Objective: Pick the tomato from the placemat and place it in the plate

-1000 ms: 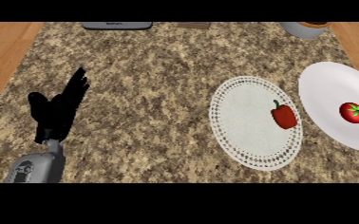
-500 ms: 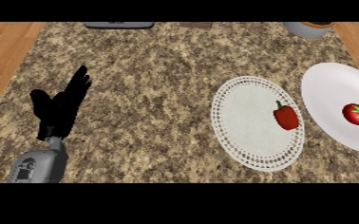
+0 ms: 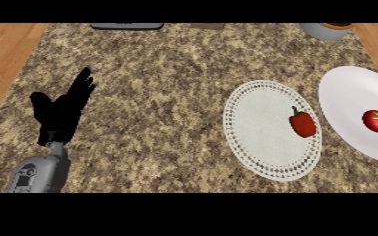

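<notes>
A red tomato [image 3: 370, 120] lies on the white plate [image 3: 345, 100] at the right edge of the head view. Left of the plate is a round white placemat [image 3: 262, 125] with a lacy rim. A red bell pepper [image 3: 303, 123] with a green stem rests on the placemat's right side. My left hand [image 3: 63, 111] stands open at the lower left, fingers straight and pointing up, far from both. The right hand does not show.
A grey cup or pot [image 3: 327, 30] stands at the back right of the speckled stone counter [image 3: 162, 80]. A dark flat object [image 3: 127, 26] and a small brown one [image 3: 207, 26] lie along the back edge. Wooden strips border the counter at both sides.
The whole view has shifted slightly, so the placemat, pepper and plate sit a little further right and lower. The left hand keeps its pose.
</notes>
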{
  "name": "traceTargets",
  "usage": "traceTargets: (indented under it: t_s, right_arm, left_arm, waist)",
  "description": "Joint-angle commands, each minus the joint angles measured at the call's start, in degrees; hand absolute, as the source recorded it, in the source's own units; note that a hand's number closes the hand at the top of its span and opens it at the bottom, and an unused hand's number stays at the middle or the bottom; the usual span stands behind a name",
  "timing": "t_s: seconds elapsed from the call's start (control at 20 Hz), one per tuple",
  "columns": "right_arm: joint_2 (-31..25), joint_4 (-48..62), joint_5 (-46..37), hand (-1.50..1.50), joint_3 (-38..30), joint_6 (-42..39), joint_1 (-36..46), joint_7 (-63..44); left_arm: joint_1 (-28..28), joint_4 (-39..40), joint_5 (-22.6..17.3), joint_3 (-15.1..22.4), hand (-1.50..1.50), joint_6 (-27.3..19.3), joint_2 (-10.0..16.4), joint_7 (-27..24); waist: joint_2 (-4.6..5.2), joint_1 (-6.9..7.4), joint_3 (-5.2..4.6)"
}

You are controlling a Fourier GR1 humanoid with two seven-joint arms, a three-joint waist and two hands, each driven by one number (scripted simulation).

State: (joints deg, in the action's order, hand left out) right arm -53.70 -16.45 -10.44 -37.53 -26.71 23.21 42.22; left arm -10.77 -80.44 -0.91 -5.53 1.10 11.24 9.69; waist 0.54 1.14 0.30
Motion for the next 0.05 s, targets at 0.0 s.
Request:
traceTargets:
  t_s: [0.0]
  right_arm:
    - [-0.88, 2.12, -0.81, -1.5, 1.1, -5.28, -0.8, 6.07]
  left_arm:
    - [0.28, 2.63, -0.42, -0.76, 0.0, 1.35, 0.49, -2.58]
  waist:
    - [0.11, 0.08, 0.02]
